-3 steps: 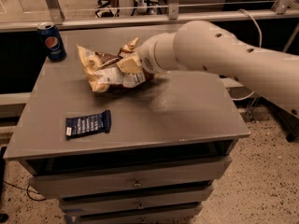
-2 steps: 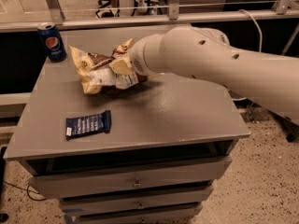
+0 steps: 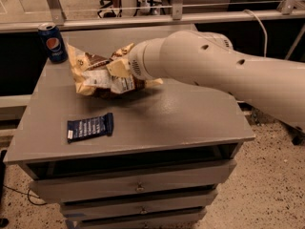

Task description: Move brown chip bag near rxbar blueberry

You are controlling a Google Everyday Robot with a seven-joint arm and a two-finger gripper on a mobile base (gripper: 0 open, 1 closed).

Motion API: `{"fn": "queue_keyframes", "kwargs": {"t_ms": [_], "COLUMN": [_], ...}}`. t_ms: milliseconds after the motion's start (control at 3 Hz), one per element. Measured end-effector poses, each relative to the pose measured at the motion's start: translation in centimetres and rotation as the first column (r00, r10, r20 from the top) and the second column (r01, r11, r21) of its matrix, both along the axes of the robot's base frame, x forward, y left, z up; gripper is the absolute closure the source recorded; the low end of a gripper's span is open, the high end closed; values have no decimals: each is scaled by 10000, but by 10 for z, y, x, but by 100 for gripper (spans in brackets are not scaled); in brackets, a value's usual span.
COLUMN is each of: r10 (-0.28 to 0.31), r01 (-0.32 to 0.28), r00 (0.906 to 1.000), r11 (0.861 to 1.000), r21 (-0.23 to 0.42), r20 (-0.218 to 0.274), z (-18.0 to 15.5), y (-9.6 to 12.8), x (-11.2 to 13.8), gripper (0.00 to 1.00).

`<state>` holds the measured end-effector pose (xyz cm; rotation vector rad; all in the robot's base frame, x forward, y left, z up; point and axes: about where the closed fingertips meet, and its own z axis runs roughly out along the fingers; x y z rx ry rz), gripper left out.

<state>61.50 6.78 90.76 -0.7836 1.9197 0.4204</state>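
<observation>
The brown chip bag [image 3: 93,75] is crinkled, brown and cream-yellow with a white label panel, and sits over the back left part of the grey cabinet top [image 3: 190,118]. My gripper [image 3: 123,72] comes in from the right at the end of the thick white arm [image 3: 214,75], is buried in the bag's right side and is shut on it. The rxbar blueberry [image 3: 89,127], a flat dark navy wrapper, lies near the front left edge, a short way in front of the bag.
A blue Pepsi can [image 3: 52,43] stands upright at the back left corner, just behind the bag. The cabinet has drawers [image 3: 138,187] below. A rail and glass panel run behind. Speckled floor lies to the right.
The arm and the chip bag have moved together to the left and slightly toward the front. The bar and the can have not moved.
</observation>
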Motion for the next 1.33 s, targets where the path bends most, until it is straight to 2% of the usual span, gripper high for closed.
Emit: {"fn": "queue_keyframes", "kwargs": {"t_ms": [333, 1333], "r10": [56, 304], "r01": [-37, -207], "r00": [9992, 9954], "r11": [9989, 9942], "r21": [461, 1059], "r20": [-405, -910], "z": [-3, -9], "y": [7, 13], "x": [-6, -15], "gripper": [82, 12]}}
